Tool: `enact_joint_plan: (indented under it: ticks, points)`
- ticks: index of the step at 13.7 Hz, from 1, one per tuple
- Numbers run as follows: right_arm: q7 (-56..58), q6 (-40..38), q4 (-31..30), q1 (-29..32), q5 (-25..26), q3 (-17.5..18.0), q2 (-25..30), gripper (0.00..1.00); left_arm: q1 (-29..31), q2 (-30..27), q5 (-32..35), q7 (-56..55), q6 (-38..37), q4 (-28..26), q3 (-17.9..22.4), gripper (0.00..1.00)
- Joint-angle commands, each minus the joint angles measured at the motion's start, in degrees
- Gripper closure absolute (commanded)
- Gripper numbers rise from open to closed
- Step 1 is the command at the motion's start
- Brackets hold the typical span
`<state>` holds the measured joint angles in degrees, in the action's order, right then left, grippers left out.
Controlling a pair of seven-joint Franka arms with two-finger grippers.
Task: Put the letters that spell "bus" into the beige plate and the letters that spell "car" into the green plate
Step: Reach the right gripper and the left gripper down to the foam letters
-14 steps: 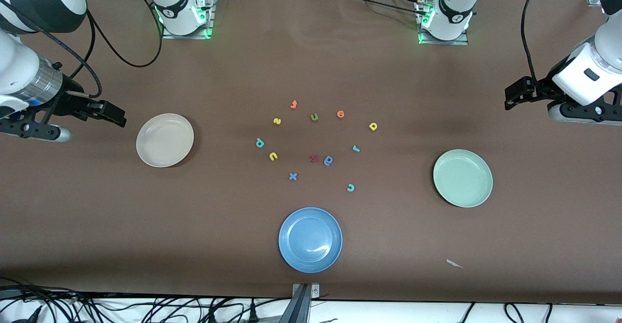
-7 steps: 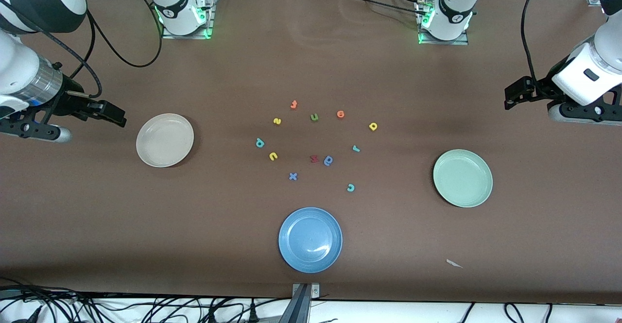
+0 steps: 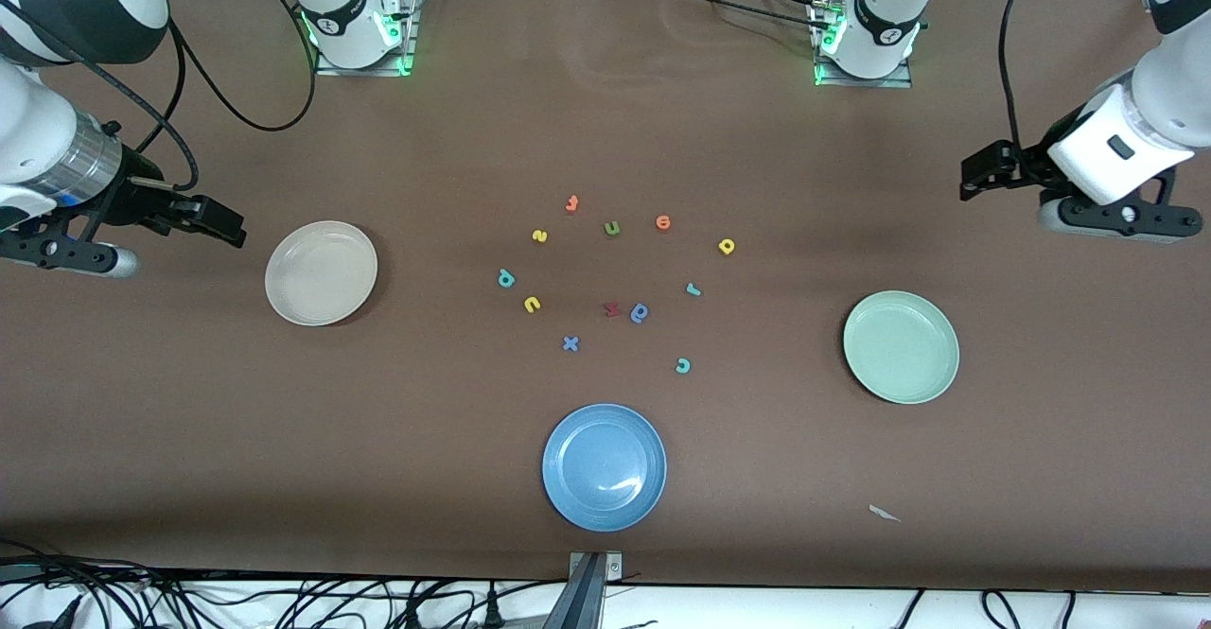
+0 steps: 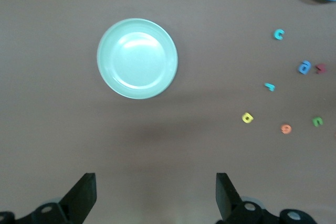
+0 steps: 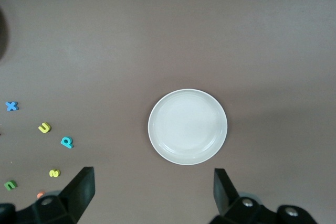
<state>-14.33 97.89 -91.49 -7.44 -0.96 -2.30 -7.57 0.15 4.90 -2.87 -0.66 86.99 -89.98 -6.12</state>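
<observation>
The beige plate (image 3: 321, 272) (image 5: 187, 126) lies empty toward the right arm's end, the green plate (image 3: 901, 346) (image 4: 137, 58) empty toward the left arm's end. Between them small foam letters lie scattered: teal b (image 3: 506, 278) (image 5: 66, 142), yellow u (image 3: 532, 305) (image 5: 44, 127), yellow s (image 3: 539, 235) (image 5: 54, 172), teal c (image 3: 683, 365) (image 4: 279, 34), yellow a (image 3: 727, 247) (image 4: 247, 117), teal r (image 3: 693, 289) (image 4: 270, 86). My right gripper (image 3: 213, 222) (image 5: 154, 187) hangs open beside the beige plate, holding nothing. My left gripper (image 3: 984, 175) (image 4: 156, 192) hangs open and holds nothing, over bare table on the green plate's base side.
A blue plate (image 3: 604, 466) lies nearest the front camera. Among the task letters lie an orange t (image 3: 571, 203), green u (image 3: 612, 228), orange e (image 3: 663, 222), red letter (image 3: 612, 308), blue a (image 3: 640, 312) and blue x (image 3: 570, 343). A paper scrap (image 3: 884, 513) lies near the front edge.
My left arm has shifted a little toward the table's middle and the bases. The right arm, plates and letters have not moved.
</observation>
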Motion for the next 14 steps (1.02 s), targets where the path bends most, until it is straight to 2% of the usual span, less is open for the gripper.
enact_joint_plan:
  ticks: [1,5,8,12,14]
  points:
    - [0.6,0.5,-1.0,0.1,-0.7,0.0,0.7,0.0,-2.4,4.3,-1.9,4.2,-0.3,0.8,-1.0,0.0]
    - [0.5,1.4,-1.8,0.1,-0.7,0.2,0.2,0.0,-8.0,10.6,-1.8,4.6,4.9,0.3,-2.3,0.0]
    - [0.6,2.6,-1.9,-0.3,-0.7,0.4,-1.1,0.0,-13.9,15.6,-1.2,4.7,14.2,-2.5,-2.3,0.0]
    - [-1.7,8.9,-5.1,-4.6,-0.5,0.3,-2.6,0.0,-17.1,16.0,-0.9,4.2,34.0,-17.0,-2.8,0.0]
    - [-8.5,13.4,-7.5,-8.0,-0.4,0.3,-4.1,0.0,-18.5,17.4,-0.6,5.0,42.3,-22.6,-2.9,0.0]
